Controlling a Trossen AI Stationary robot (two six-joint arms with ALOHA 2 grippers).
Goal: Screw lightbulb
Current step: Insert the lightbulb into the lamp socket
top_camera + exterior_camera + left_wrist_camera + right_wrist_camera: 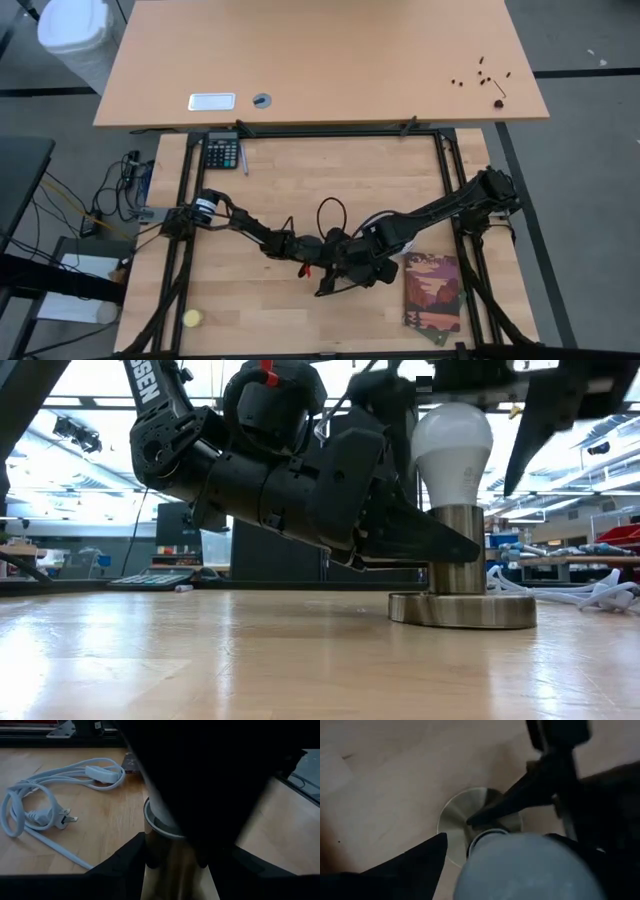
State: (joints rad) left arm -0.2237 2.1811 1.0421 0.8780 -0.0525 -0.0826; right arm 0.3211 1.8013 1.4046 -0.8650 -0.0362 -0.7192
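On the left of the wooden bench [300, 195], a small yellow ball [192, 318] lies near the front edge and a calculator [221, 153] sits at the back, with bare boards between them and the middle. The left claw [455, 548] reaches in low across the bench, its fingers [122, 865] set on either side of the metal socket post [459, 547], close against it; whether they press it cannot be told. The post rises from a round flat socket disc [463, 610] that rests on the bench, with clear wood in front of it in the low view. The lightbulb [452, 448] stands upright in the post, long axis vertical, screw end down and out of sight, rounded white end up. The right claw [470, 870] comes down from above, its fingers [405, 862] spread wide of the bulb's glass, not touching. A white power cord [45, 800] lies coiled on the bench beyond the socket. Right of the arms, a picture book [434, 290] lies flat near the frame rail. Behind the bench stands a second tabletop [330, 60]; the room beyond shows ceiling lights.
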